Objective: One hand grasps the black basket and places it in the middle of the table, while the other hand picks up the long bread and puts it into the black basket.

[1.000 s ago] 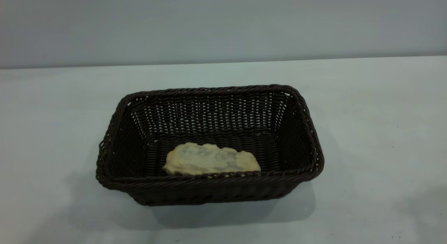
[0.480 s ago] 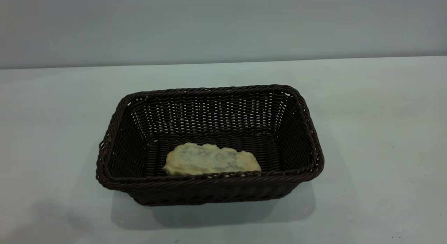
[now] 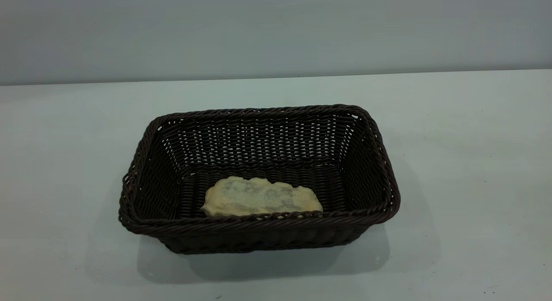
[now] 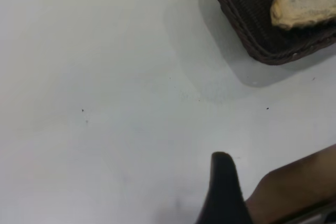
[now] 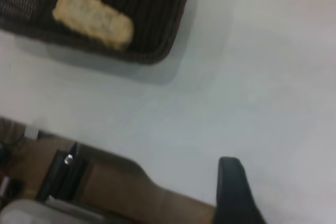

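- The long bread (image 3: 261, 197) is lying pale side up inside the black basket (image 3: 258, 225), toward its 6 o'clock wall.
- The basket is sitting mid-table (image 3: 465, 171); both steps are looking done.
- Left gripper (image 4: 224, 190) and right gripper (image 5: 236, 190) are hanging well apart from the basket, holding nothing; finger spacing cannot be told.

The black basket (image 3: 258, 180), dark woven wicker, sat upright at the centre of the frame on the pale tabletop (image 3: 465, 171). The long bread (image 3: 262, 196) lay inside it, pale smudged underside up, against the near wall.
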### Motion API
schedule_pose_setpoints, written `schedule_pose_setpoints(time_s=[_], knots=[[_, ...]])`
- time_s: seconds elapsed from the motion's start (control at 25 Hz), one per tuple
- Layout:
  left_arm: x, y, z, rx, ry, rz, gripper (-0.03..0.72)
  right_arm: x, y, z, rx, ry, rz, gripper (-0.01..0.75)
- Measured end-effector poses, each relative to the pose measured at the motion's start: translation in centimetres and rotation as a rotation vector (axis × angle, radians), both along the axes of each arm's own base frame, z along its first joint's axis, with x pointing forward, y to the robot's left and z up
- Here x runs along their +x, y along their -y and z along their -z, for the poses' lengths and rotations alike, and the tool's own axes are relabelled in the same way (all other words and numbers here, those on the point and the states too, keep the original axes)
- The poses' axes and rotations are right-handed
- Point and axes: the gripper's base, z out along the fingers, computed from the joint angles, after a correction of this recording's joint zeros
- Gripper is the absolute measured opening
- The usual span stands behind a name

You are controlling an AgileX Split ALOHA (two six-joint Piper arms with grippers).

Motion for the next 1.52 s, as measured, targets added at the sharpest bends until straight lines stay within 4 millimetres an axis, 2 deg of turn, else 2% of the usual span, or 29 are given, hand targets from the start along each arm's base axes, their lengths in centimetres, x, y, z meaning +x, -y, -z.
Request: schedule_pose_setpoints(time_s=[0.16, 0.4, 0.8, 0.96, 1.16, 1.52], knots=[[-2.3, -1.1, 2.0, -0.046, 0.046, -0.025, 0.580, -1.4, 0.0, 2.7, -0.018, -0.014, -0.039, 0.497], [-4.1, -2.0, 4.5, -0.071, 0.091, -0.027, 0.579, -2.4, 0.1, 5.4, -0.043, -0.001, -0.073, 0.497], [-4.3, -2.1, 7.9, -0.049, 0.057, -0.028, 0.546, -3.4, 0.2, 6.5, -0.054, 0.042, -0.086, 0.497], [-4.2, -2.0, 8.2, -0.047, 0.054, -0.027, 0.539, -3.1, 0.2, 6.6, -0.051, 0.068, -0.075, 0.497], [-4.1, -2.0, 8.1, -0.050, 0.059, -0.027, 0.539, -2.5, 0.4, 8.1, -0.066, 0.054, -0.059, 0.497], [-4.1, -1.8, 8.6, -0.064, 0.041, -0.017, 0.539, -2.8, 0.7, 8.6, -0.108, 0.007, -0.052, 0.497]])
